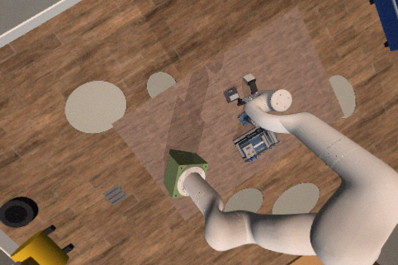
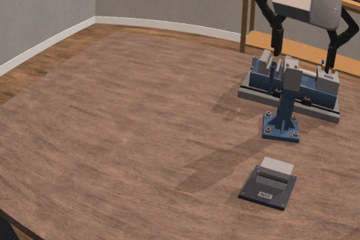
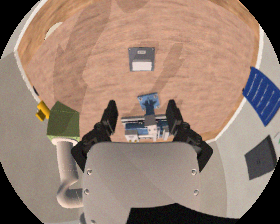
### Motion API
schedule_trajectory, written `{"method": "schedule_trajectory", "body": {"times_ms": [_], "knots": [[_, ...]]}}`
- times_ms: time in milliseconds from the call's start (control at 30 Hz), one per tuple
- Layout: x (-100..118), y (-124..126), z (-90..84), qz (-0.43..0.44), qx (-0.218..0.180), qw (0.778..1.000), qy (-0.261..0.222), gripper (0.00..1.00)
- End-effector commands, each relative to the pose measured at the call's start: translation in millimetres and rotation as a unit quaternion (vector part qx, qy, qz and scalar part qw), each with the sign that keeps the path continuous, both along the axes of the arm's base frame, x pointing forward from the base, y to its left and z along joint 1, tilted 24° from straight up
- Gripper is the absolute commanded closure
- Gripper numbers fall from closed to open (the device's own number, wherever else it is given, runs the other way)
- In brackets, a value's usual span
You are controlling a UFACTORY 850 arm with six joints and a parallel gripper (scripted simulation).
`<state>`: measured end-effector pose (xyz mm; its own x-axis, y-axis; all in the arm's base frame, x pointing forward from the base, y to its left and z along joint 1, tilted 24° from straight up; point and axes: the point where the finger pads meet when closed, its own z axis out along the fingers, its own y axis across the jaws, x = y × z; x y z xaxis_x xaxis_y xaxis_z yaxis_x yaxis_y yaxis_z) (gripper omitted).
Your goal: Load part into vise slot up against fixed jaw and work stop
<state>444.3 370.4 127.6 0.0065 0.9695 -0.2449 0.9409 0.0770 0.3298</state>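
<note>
The part (image 2: 276,168) is a light grey block lying on the dark infeed plate (image 2: 268,187) at the front right of the table. The plate also shows in the overhead view (image 1: 231,95) and in the wrist view (image 3: 141,59). The blue vise (image 2: 293,85) stands further back, jaws apart, with the blue V-block stand (image 2: 282,113) just in front of it. My gripper (image 2: 303,53) hangs open and empty high above the table, between the V-block stand and the infeed plate. In the wrist view my fingers frame the vise (image 3: 145,127) below.
A wooden shelf unit (image 2: 299,48) stands behind the vise at the back right. The arm's green base (image 1: 184,173) sits on the table. A blue object (image 1: 386,9) and a yellow one (image 1: 39,251) stand on the floor, far off.
</note>
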Motion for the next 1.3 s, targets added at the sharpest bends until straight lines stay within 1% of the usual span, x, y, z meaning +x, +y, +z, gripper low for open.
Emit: {"method": "schedule_trajectory", "body": {"times_ms": [0,600,1000,1267], "knots": [[0,1,0.8,0.000,0.001,1.000,-0.001,0.11],[2,0,-2.9,0.000,0.001,1.000,-0.001,0.11],[5,-2,-10.6,0.000,0.001,1.000,-0.001,0.11],[8,-5,-20.4,0.000,0.001,1.000,-0.001,0.11]]}}
